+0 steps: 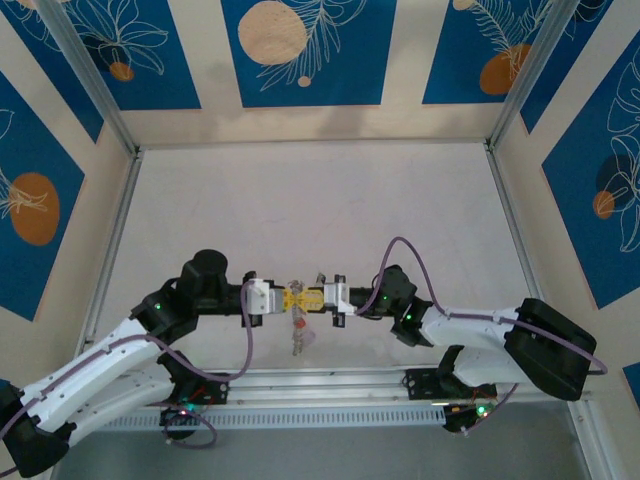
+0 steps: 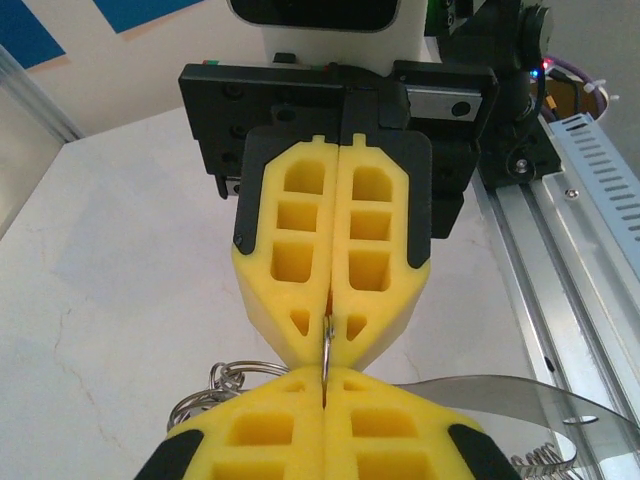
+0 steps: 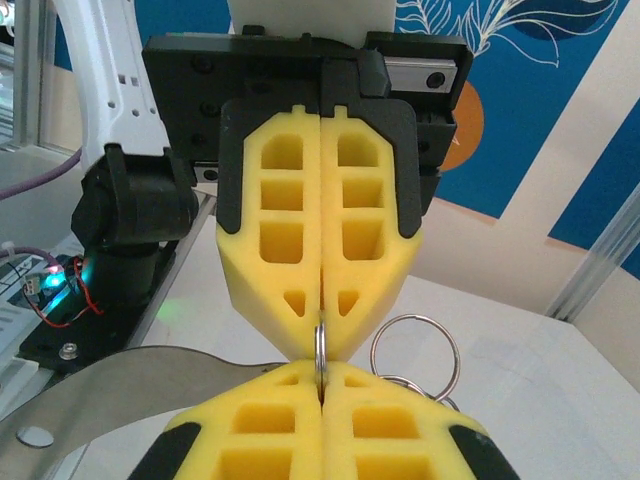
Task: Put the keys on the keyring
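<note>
Evidently grips the keyring (image 3: 320, 345) from both sides, left tool (image 2: 325, 400) and right tool (image 3: 320, 400) clenched tip to tip on it, probably steadying it above the counter (image 1: 300, 200), keys (image 1: 298, 342) dangling just below the keyring.

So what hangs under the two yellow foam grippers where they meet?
A bunch of small silvery keys dangles there. The thin grey metal ring's gripped part shows edge-on between the shut fingers.

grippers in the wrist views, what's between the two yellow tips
A thin metal ring, seen edge-on, spans the small gap between the left gripper and the right gripper. Both are shut on it. Both wrist views show it.
</note>
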Controlling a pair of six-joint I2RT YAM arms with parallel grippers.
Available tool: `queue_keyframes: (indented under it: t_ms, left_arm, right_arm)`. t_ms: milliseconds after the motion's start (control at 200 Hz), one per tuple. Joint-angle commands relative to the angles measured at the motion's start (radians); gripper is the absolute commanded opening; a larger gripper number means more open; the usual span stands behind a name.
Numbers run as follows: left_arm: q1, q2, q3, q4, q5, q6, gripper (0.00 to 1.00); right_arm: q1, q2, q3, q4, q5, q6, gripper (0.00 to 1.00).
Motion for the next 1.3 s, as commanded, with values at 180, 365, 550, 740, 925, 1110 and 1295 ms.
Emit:
queue_keyframes:
  t_ms: [180,365,550,740,925,1110,1295]
  left_arm:
    - [-0.014,-0.035,0.016,-0.087,-0.094,0.248,0.00]
    - [-0.015,-0.078,-0.014,-0.071,-0.188,0.429,0.00]
    - [-0.016,-0.084,-0.011,-0.078,-0.219,0.533,0.00]
    - [-0.015,-0.136,-0.052,0.003,-0.193,0.548,0.00]
    - [-0.015,-0.138,-0.050,-0.019,-0.170,0.558,0.00]
    - [-0.015,-0.143,-0.068,-0.001,-0.154,0.577,0.00]
    - [-0.015,-0.158,-0.087,0.055,-0.134,0.543,0.00]
  right_arm:
    - [0.011,-0.010,0.011,-0.052,0.096,-0.125,0.37]
    - [0.008,-0.024,0.005,-0.137,0.090,-0.184,0.42]
    - [-0.022,-0.033,-0.005,-0.137,0.063,-0.188,0.43]
    - [-0.057,-0.062,-0.015,-0.126,-0.003,-0.159,0.37]
    - [-0.043,-0.079,0.025,-0.169,-0.048,-0.195,0.29]
    - [-0.038,-0.036,0.052,-0.160,-0.069,-0.221,0.35]
    - [-0.037,-0.026,0.063,-0.164,-0.096,-0.211,0.27]
